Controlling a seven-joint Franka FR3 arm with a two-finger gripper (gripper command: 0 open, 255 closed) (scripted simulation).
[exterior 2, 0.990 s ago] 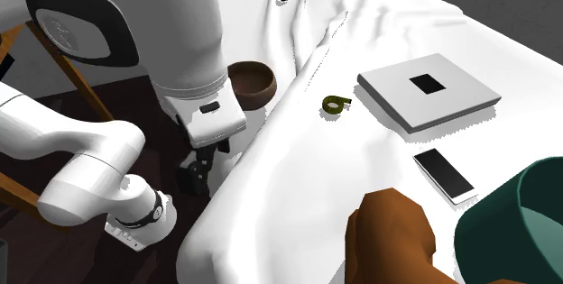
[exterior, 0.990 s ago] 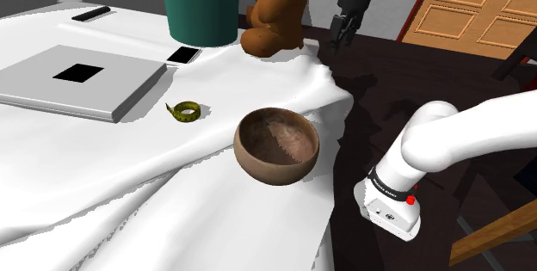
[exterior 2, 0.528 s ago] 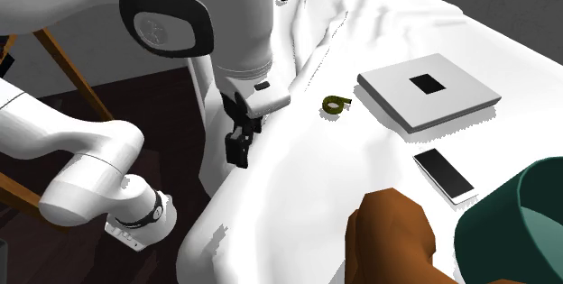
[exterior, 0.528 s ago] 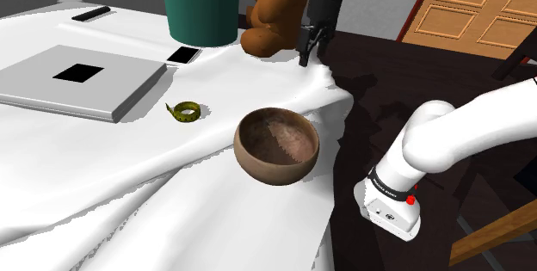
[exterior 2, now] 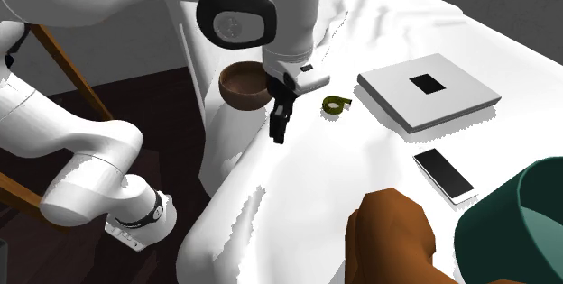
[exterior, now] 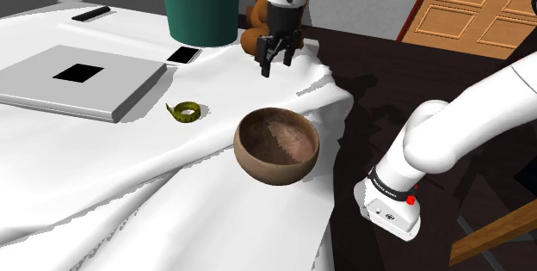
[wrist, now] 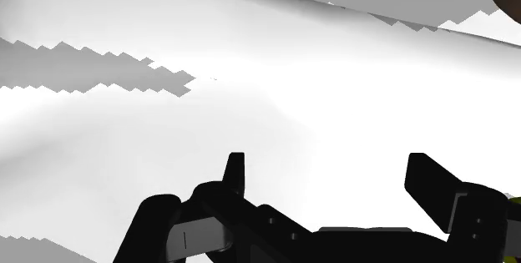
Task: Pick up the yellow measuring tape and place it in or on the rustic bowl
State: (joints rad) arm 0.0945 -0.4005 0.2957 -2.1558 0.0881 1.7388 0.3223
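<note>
The yellow measuring tape [exterior: 183,111] lies coiled on the white cloth, to the shoulder view's left of the brown rustic bowl [exterior: 276,145]. In the second exterior view the tape [exterior 2: 335,104] sits to the right of the bowl [exterior 2: 242,86]. My gripper [exterior: 271,58] hangs open over the cloth, beyond the bowl and apart from the tape, with nothing between its fingers. From the second exterior view the gripper [exterior 2: 278,127] is just short of the tape. The wrist view has both fingers [wrist: 235,169] standing wide apart over bare white cloth [wrist: 250,111].
A dark green tub [exterior: 202,9] and a brown teddy bear [exterior: 256,35] stand behind the gripper. A phone [exterior: 182,54], a flat grey box [exterior: 73,78] and a black bar [exterior: 90,13] lie further left. The cloth-covered table drops off just right of the bowl.
The gripper has swung from beyond the table's edge toward the shoulder view's left and now hangs over the cloth, nearer the tape. Tape and bowl have not moved.
</note>
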